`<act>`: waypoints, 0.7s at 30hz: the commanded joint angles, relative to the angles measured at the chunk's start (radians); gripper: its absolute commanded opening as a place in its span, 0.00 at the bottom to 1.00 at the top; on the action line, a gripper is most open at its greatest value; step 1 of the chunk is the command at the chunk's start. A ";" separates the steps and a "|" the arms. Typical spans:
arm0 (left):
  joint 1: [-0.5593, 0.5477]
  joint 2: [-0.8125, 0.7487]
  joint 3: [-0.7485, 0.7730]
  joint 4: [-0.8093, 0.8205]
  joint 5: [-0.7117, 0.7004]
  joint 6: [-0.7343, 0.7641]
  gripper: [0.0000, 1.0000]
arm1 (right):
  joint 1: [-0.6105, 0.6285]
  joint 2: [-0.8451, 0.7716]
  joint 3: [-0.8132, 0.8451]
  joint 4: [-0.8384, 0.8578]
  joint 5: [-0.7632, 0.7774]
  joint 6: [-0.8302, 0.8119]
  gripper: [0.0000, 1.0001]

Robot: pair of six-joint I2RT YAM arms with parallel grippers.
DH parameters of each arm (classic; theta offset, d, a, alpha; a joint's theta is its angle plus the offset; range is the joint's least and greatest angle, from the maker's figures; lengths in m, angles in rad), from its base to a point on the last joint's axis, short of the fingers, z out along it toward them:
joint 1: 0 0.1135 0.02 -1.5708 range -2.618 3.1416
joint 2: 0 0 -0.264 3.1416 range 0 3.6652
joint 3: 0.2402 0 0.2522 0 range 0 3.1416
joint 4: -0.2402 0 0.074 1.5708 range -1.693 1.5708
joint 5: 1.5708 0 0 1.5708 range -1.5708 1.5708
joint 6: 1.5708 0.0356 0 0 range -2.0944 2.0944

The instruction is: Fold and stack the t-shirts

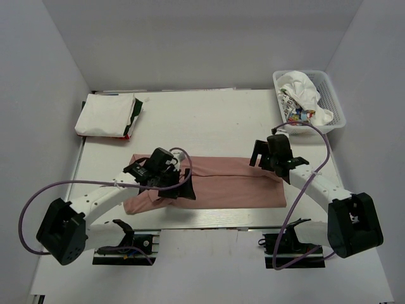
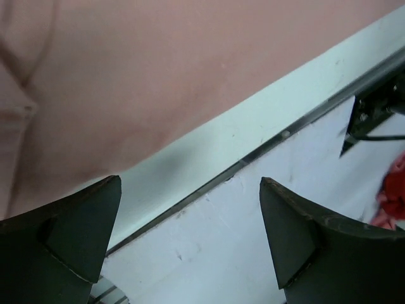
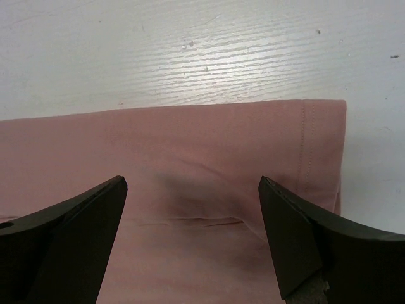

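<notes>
Long folded band of pink t-shirt (image 1: 234, 183) lies across mid-bench (image 1: 221, 120), left claw (image 2: 190, 190) spread, empty, over its near edge, right claw (image 3: 193, 183) spread, empty, above the hemmed end; best to pinch all layers at matching corners so the fold lands square.

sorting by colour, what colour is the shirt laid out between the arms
The t-shirt is dusty pink, clearest in the right wrist view.

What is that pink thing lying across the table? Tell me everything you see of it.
It is a dusty-pink t-shirt, soft cloth folded into a long flat band across the white table, a stitched hem at its right end. Nothing grips it: the left gripper and right gripper stand open above its ends.
</notes>
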 commanded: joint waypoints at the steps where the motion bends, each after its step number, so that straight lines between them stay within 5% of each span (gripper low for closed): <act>1: -0.011 -0.068 0.102 -0.058 -0.155 -0.005 1.00 | -0.001 -0.018 0.025 0.027 -0.024 -0.046 0.90; 9: 0.033 0.009 0.197 -0.285 -0.749 -0.396 1.00 | -0.003 0.083 0.086 0.022 -0.019 -0.065 0.90; 12: 0.082 0.108 0.228 -0.250 -0.785 -0.441 1.00 | -0.001 0.150 0.097 -0.002 -0.027 -0.025 0.90; 21: 0.181 0.392 0.184 0.110 -0.602 -0.369 1.00 | -0.003 0.204 0.064 -0.081 0.016 0.140 0.90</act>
